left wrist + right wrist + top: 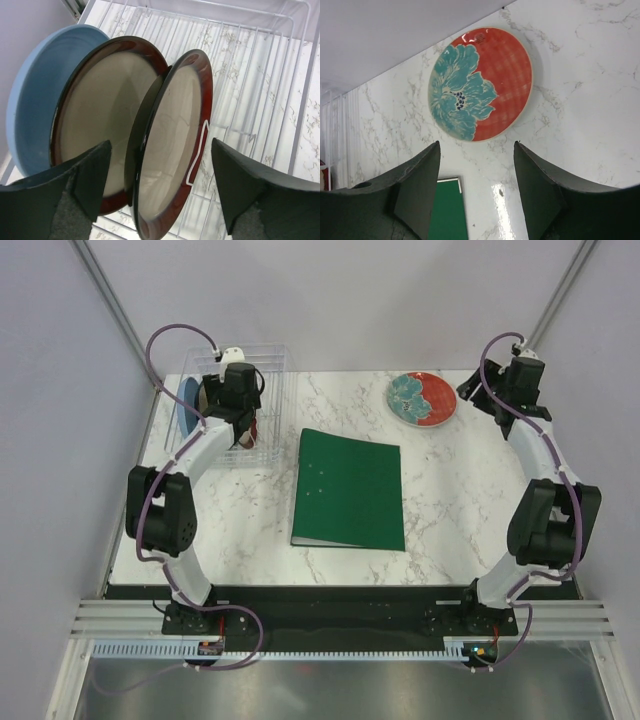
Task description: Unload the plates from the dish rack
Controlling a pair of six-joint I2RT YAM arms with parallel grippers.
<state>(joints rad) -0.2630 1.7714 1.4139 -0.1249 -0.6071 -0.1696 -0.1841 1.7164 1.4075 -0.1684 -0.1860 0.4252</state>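
The clear dish rack (pixel 266 367) stands at the table's back left; its wire floor shows in the left wrist view (pixel 260 65). In it stand a light blue plate (pixel 35 95), a brown-rimmed cream plate (pixel 100 100) and a second brown-rimmed plate (pixel 175 135). My left gripper (pixel 160 150) is open over the rack, its jaws on either side of the second brown-rimmed plate without touching it. The red plate with teal blotches (pixel 423 399) lies flat at the back right (pixel 480 82). My right gripper (pixel 476 147) is open and empty above the table, just short of it.
A green binder (pixel 349 488) lies flat in the middle of the table; its corner shows in the right wrist view (pixel 447 207). Grey walls enclose the table on the left, back and right.
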